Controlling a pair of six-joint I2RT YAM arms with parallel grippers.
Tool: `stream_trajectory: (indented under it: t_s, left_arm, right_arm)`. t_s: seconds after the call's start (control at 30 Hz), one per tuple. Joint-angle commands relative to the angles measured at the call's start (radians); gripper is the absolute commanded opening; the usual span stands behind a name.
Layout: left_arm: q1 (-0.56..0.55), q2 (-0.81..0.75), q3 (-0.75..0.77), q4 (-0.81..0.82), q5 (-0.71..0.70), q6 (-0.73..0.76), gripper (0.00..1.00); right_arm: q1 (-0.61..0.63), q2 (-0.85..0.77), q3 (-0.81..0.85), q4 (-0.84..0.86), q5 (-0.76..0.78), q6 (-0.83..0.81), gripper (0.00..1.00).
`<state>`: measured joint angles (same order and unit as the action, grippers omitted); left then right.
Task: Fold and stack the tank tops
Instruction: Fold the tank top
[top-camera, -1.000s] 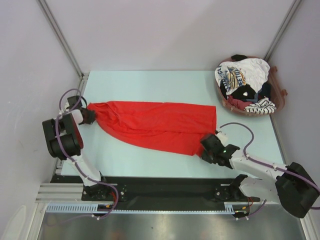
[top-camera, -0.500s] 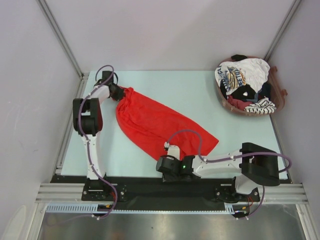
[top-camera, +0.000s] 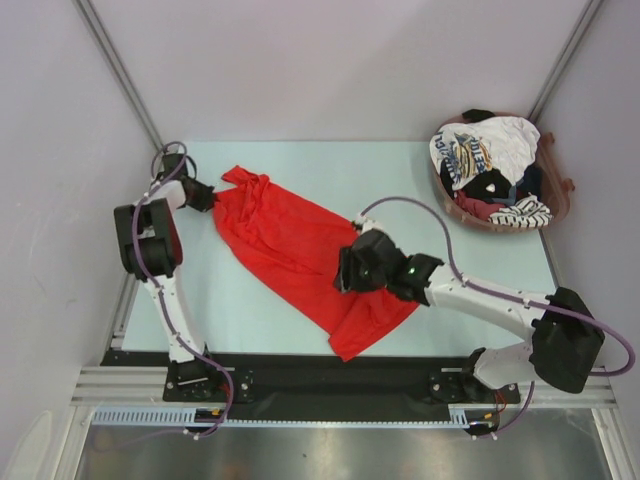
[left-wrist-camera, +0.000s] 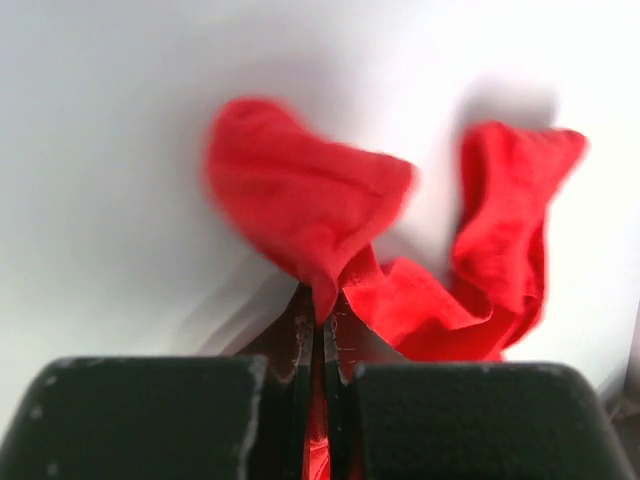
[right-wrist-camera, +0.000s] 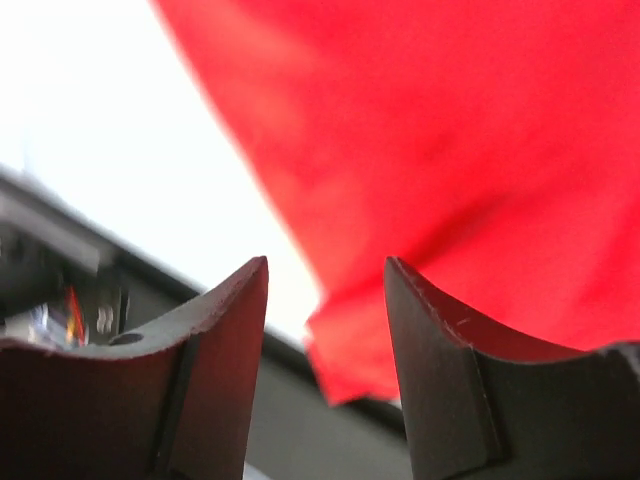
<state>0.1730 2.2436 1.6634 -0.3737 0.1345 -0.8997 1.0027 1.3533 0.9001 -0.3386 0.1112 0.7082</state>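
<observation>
The large red tank top (top-camera: 290, 245) lies spread in a slant across the table, from the far left to the near edge. My left gripper (top-camera: 206, 197) is shut on a bunched corner at its far left end; in the left wrist view red cloth (left-wrist-camera: 330, 210) runs between the closed jaws of the left gripper (left-wrist-camera: 322, 320). My right gripper (top-camera: 342, 272) hovers over the cloth's right side. Its jaws stand open with nothing between them in the right wrist view (right-wrist-camera: 325, 290), and the red cloth (right-wrist-camera: 450, 150) lies beyond them. More tank tops, a white printed one (top-camera: 480, 150) and a striped one (top-camera: 527, 212), are heaped at the back right.
A brown basket (top-camera: 563, 203) at the table's far right corner holds the heap. The black rail (top-camera: 320, 375) runs along the near edge, just under the red top's low corner. Grey walls close in the left, back and right sides.
My right gripper has opened, let go of the red top and moved away from the near edge to over the cloth. The left gripper drew its corner rightward and toward the back, then a little leftward.
</observation>
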Motion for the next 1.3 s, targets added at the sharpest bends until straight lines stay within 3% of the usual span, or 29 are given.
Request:
stream_trajectory:
  t_s: [0.0,0.13,0.23,0.3,0.33,0.4,0.47,0.6,0.83,0.9,0.97,1.03,1.17,1.27]
  left_arm:
    - [0.054,-0.125,-0.151,0.067,-0.021,-0.004,0.04]
    - [0.105,-0.197,-0.249,0.091,-0.070,-0.041,0.04]
    - [0.138,-0.245,-0.323,0.122,-0.088,-0.074,0.04]
    - [0.151,-0.251,-0.329,0.142,-0.076,-0.048,0.10]
    - [0.154,-0.249,-0.320,0.134,-0.073,-0.036,0.16]
    - [0.157,-0.260,-0.315,0.150,-0.064,-0.007,0.47]
    - [0.157,-0.279,-0.349,0.214,-0.050,0.007,0.64]
    - [0.145,-0.332,-0.349,0.204,-0.081,0.025,0.73]
    - [0.056,-0.355,-0.200,0.056,-0.266,0.197,0.89]
    - [0.023,-0.366,-0.172,0.068,-0.308,0.228,0.90]
    - [-0.015,-0.362,-0.134,0.104,-0.285,0.284,1.00]
    - [-0.033,-0.300,-0.062,0.088,-0.251,0.314,1.00]
    - [-0.059,-0.109,0.226,-0.071,-0.190,0.306,0.99]
    - [-0.070,-0.009,0.304,-0.085,-0.194,0.311,0.98]
  right_arm:
    - [-0.159,0.001,0.071,0.007,-0.079,-0.199,0.55]
    - [-0.389,0.030,0.063,0.024,-0.205,-0.237,0.55]
    - [-0.519,0.041,0.046,0.027,-0.202,-0.246,0.55]
    - [-0.582,0.035,0.017,0.026,-0.177,-0.242,0.57]
    - [-0.598,0.032,0.008,0.024,-0.171,-0.236,0.57]
    - [-0.625,0.017,-0.024,0.013,-0.140,-0.225,0.58]
    - [-0.665,-0.005,-0.067,0.019,-0.136,-0.231,0.59]
    - [-0.720,-0.077,-0.130,0.010,-0.136,-0.230,0.59]
    - [-0.779,-0.198,-0.249,-0.019,-0.113,-0.207,0.58]
    - [-0.808,-0.212,-0.268,-0.026,-0.113,-0.190,0.57]
    - [-0.822,-0.218,-0.291,-0.030,-0.114,-0.182,0.57]
    - [-0.842,-0.215,-0.308,-0.025,-0.117,-0.173,0.57]
    - [-0.868,-0.207,-0.345,0.007,-0.160,-0.161,0.56]
    - [-0.871,-0.218,-0.349,0.013,-0.163,-0.171,0.56]
